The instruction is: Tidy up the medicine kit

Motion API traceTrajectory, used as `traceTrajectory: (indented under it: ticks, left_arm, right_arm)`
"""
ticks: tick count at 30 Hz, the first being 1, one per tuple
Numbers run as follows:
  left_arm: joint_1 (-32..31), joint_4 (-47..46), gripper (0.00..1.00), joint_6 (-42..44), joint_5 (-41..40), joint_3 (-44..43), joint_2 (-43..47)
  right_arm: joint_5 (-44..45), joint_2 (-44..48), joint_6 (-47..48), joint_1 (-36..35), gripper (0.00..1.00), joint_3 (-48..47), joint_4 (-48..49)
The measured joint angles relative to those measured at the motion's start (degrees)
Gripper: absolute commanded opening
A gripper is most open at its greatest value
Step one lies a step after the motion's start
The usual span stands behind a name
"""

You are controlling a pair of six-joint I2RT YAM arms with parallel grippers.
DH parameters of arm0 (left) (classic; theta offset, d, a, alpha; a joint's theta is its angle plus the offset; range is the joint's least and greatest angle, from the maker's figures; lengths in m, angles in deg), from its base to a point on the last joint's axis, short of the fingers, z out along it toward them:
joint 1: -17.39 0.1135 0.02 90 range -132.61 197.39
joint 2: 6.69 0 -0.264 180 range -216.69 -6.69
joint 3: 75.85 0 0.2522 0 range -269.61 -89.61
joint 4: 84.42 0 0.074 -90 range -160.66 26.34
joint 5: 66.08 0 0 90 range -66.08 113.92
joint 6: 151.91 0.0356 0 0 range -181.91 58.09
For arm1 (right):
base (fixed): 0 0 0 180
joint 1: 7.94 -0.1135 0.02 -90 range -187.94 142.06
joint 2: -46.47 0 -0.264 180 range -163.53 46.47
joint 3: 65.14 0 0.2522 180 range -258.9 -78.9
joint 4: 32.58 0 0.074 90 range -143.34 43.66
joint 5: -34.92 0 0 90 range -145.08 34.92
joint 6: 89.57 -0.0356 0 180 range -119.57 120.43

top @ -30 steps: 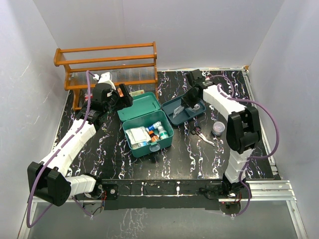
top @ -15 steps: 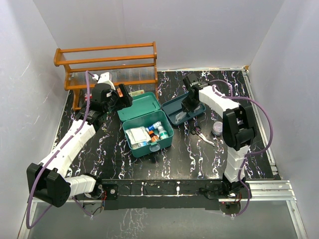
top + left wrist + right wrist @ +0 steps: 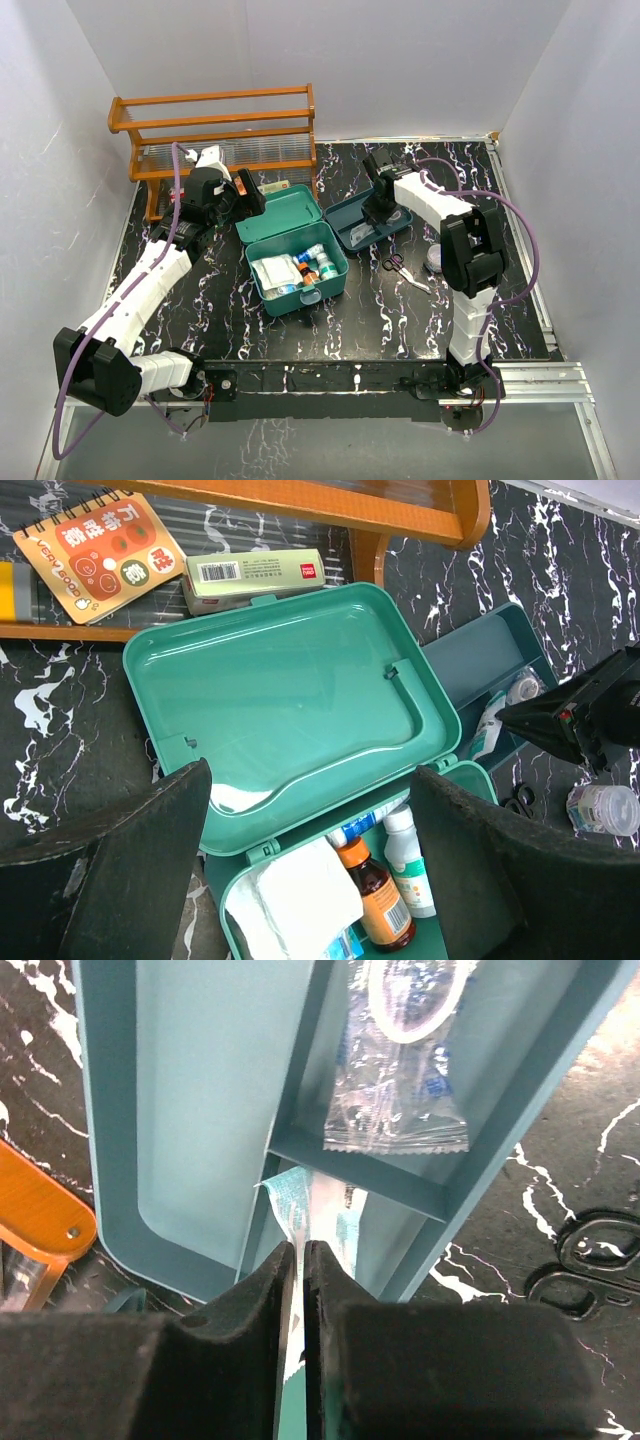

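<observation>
The teal-green medicine kit [image 3: 283,224] stands open at the table's middle, lid tipped back; it also shows in the left wrist view [image 3: 300,700]. Inside lie white gauze [image 3: 300,905], an amber bottle [image 3: 375,895] and a white bottle [image 3: 408,865]. My left gripper [image 3: 248,192] is open and empty above the lid's far left corner. My right gripper [image 3: 302,1260] is shut on a teal-and-white flat packet [image 3: 320,1210] over the blue-teal tray [image 3: 352,212], above its near compartment. A clear plastic packet [image 3: 400,1055] lies in the tray's other compartment.
A brown wooden rack [image 3: 215,130] stands at the back left, with a notebook [image 3: 95,545] and a small carton [image 3: 255,575] by it. Scissors [image 3: 400,268] and a small round jar [image 3: 436,262] lie right of the kit.
My right gripper stands lower above the blue-teal tray. The left arm and the kit have not moved.
</observation>
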Motion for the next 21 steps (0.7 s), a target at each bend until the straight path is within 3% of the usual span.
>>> traceTrajectory:
  ticks: [5,10,21]
  left_arm:
    - [0.0,0.3,0.79,0.0,-0.1,0.0,0.2]
    - [0.0,0.3,0.79,0.0,-0.5,0.0,1.0]
    - [0.0,0.3,0.8,0.0,-0.6,0.0,1.2]
  right_arm:
    - [-2.1,0.0,1.3,-0.1,0.34,0.0,2.4]
    - [-3.3,0.0,4.9,-0.1,0.38,0.0,5.4]
    - [-6.0,3.8,17.9,-0.1,0.14,5.0,13.5]
